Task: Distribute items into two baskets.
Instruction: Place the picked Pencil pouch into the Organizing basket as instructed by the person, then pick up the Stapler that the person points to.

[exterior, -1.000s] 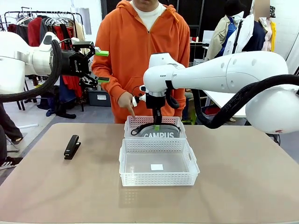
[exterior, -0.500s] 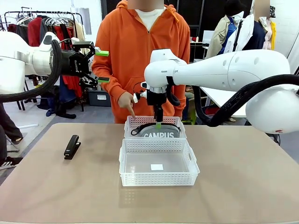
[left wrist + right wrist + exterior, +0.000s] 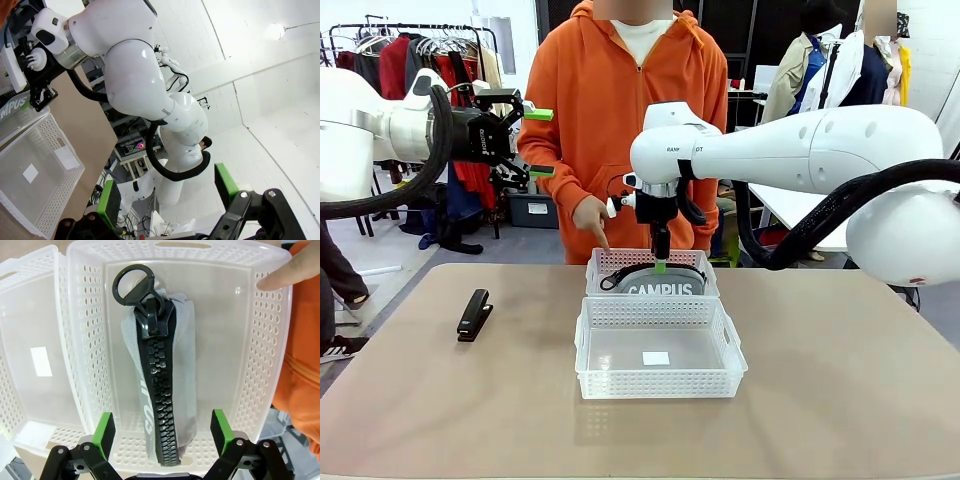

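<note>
Grey CAMPUS pouch (image 3: 157, 385) lay zip-up inside the far basket (image 3: 602, 268), free of any grip. The right gripper (image 3: 660, 262) hung directly above it, fingers spread wide and empty, which suggested a finished drop. A person's hand (image 3: 590, 218) pointed at that basket's rim. The near basket (image 3: 660, 382) held no item. The stapler (image 3: 474, 315) lay on the surface (image 3: 840, 380), probably work for the left gripper (image 3: 540, 142), raised aside with its fingers open.
</note>
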Robot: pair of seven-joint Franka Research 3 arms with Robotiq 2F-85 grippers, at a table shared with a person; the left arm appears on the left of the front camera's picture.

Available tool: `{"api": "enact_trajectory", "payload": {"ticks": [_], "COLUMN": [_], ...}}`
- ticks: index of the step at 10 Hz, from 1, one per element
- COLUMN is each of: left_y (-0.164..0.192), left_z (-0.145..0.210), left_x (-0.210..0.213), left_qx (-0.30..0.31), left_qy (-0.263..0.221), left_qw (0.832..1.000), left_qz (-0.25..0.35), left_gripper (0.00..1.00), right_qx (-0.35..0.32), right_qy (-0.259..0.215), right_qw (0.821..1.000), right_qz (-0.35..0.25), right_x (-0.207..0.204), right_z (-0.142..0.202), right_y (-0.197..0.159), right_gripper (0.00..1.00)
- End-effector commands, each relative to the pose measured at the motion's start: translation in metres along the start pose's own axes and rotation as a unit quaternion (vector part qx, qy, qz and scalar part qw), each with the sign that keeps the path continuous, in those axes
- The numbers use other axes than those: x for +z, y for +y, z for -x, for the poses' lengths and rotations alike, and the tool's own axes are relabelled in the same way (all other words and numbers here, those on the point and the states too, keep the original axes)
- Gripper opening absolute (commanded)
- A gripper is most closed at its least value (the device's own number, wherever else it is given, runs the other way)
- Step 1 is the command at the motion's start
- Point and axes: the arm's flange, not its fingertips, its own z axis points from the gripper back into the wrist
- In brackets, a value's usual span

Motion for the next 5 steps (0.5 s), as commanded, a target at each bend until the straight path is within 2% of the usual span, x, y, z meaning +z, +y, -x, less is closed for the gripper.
{"api": "enact_trajectory", "payload": {"ticks": [1, 2, 3, 5], "left_y": [-0.0025, -0.0025, -0.0025, -0.0025], "left_z": [0.0007, 0.0007, 0.0007, 0.0007], "left_x": [0.0011, 0.0011, 0.0011, 0.0011], "left_qx": [-0.003, -0.003, -0.003, -0.003], "left_qy": [0.002, 0.002, 0.002, 0.002], "left_qw": [1.000, 1.000, 1.000, 1.000], "left_qz": [0.001, 0.001, 0.001, 0.001], "left_gripper": [1.00, 1.00, 1.00, 1.00], "right_qx": [-0.019, -0.011, -0.002, -0.002], "right_qy": [-0.019, -0.029, -0.002, -0.002], "right_qw": [1.000, 0.999, 1.000, 1.000], "right_qz": [-0.011, -0.014, -0.001, -0.001], "right_x": [0.0084, 0.0095, 0.0012, 0.0012], "right_z": [-0.0052, -0.0044, 0.0005, 0.0005], "right_y": [-0.0098, -0.0097, -0.0004, -0.0004], "right_gripper": [1.00, 1.00, 1.00, 1.00]}}
